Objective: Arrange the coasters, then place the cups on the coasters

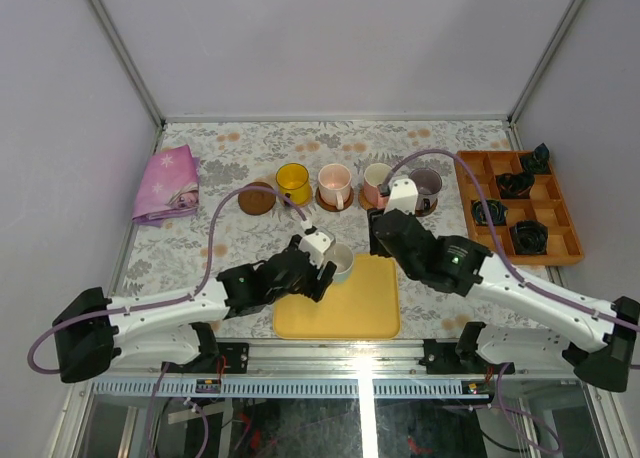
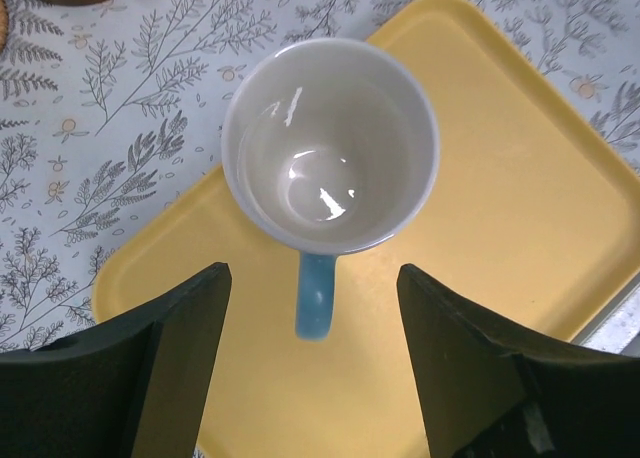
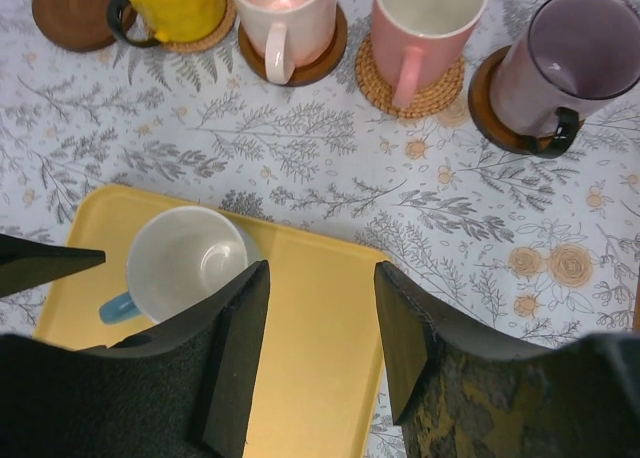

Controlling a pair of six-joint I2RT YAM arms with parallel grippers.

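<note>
A white cup with a light blue outside (image 2: 330, 143) stands upright on the middle of the far edge of the yellow tray (image 2: 520, 238). Its blue handle points at my left gripper (image 2: 312, 278), which is open, with one finger on each side of the handle and neither touching it. My right gripper (image 3: 320, 278) hangs open over the tray with nothing between its fingers. In a row at the back, a yellow cup (image 3: 175, 3), a pale pink cup (image 3: 283, 13), a pink cup (image 3: 425, 23) and a grey-purple cup (image 3: 570, 63) each stand on a coaster. One dark brown coaster (image 3: 72, 10) at the row's left end is bare.
An orange compartment box (image 1: 520, 203) holding black ring-shaped objects sits at the right edge of the table. A folded pink cloth (image 1: 168, 183) lies at the back left. Both arms meet over the tray near its far edge.
</note>
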